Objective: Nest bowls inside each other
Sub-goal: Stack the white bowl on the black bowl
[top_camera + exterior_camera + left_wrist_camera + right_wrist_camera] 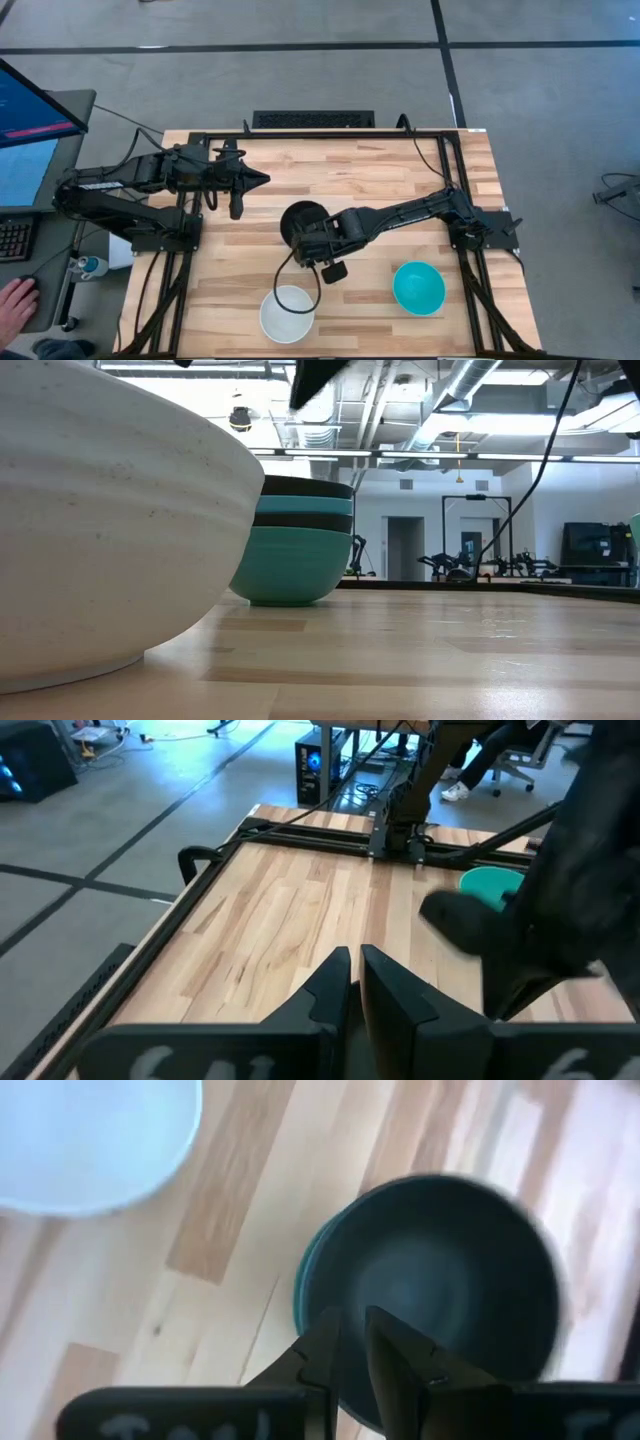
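A stack of nested bowls [295,545] stands on the table's middle: dark teal at the bottom, then black, cyan, and black on top [440,1280]. It shows from above in the high view [300,218]. A white bowl [288,313] and a cyan bowl [418,287] stand apart near the front edge, each on its base. My right gripper [350,1342] hovers over the stack's near rim, fingers close together and empty; the low view shows it [318,378] well above the stack. My left gripper [258,180] is shut and empty above the table's far left.
The white bowl [90,530] fills the low view's left, close to the camera. A black frame rail [320,135] runs along the table's far edge. Bare wood [400,180] lies between the stack and the far edge. A person's hand [15,300] rests off the table at the left.
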{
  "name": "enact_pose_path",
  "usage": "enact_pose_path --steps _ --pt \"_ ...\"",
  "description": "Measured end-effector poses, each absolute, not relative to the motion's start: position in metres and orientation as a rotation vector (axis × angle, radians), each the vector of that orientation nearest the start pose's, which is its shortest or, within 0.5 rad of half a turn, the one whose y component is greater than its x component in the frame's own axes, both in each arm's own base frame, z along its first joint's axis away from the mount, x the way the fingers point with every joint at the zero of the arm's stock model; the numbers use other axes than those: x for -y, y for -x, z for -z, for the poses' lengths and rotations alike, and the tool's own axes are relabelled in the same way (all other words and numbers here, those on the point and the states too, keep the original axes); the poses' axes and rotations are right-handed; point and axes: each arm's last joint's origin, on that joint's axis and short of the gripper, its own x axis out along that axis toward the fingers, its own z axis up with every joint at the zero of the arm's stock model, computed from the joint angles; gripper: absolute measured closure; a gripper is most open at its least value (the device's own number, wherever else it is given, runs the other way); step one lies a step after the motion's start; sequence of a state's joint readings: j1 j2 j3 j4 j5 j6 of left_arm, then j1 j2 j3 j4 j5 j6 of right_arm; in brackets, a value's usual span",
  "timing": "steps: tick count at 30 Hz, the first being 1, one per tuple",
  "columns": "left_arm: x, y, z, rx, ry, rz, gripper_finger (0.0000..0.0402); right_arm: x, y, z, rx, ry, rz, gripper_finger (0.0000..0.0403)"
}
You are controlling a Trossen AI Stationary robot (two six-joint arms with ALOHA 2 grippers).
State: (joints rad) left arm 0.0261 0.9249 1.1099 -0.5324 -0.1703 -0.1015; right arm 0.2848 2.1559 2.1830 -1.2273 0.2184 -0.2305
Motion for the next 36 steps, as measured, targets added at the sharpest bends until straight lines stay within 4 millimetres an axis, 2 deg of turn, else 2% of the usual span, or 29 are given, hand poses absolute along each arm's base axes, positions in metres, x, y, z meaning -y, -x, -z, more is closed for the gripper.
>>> enact_pose_path --steps 7,10,13,17,23,28,32,36 --pt "-0.009 -0.181 -0.385 -0.342 0.137 -0.211 0.0384 -0.114 -0.413 -0.344 -1.153 0.398 -0.123 0.0331" --pt "-0.008 -0.182 -0.381 -0.373 0.171 -0.208 0.0384 -0.107 -0.398 -0.356 -1.163 0.355 -0.076 0.0331" --pt "-0.003 -0.182 -0.374 -0.449 0.196 -0.195 0.0384 -0.102 -0.382 -0.381 -1.105 0.303 -0.032 0.0331" --pt "0.009 -0.188 -0.366 -0.515 0.218 -0.132 0.0384 -0.094 -0.358 -0.412 -1.014 0.228 0.038 0.0331" --pt "0.041 -0.205 -0.352 -0.618 0.218 0.054 0.0384 -0.082 -0.324 -0.451 -0.875 0.176 0.131 0.0331" --pt "0.075 -0.219 -0.329 -0.767 0.180 0.145 0.0384 -0.078 -0.312 -0.461 -0.846 0.149 0.147 0.0331" --pt "0.093 -0.228 -0.311 -0.847 0.181 0.063 0.0382 -0.077 -0.308 -0.464 -0.836 0.144 0.150 0.0331" --pt "0.111 -0.234 -0.297 -0.898 0.274 0.019 0.0369 -0.072 -0.308 -0.466 -0.829 0.134 0.161 0.0331"
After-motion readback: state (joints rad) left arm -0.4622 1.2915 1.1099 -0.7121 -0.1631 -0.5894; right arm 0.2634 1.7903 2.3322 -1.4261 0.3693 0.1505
